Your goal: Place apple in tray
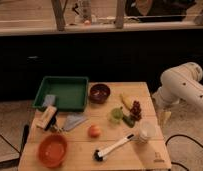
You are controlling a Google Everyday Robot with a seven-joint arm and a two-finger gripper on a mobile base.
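Observation:
The apple, small and orange-red, lies on the wooden table just in front of its middle. The dark green tray stands at the table's back left, with a small blue-grey item in its front left corner. My white arm reaches in from the right. My gripper hangs beside the table's right edge, well to the right of the apple and far from the tray. Nothing shows in it.
A dark red bowl is right of the tray. An orange bowl is at front left. A pale green fruit, grapes, a clear cup, a dish brush, a sponge and a grey cloth also lie on the table.

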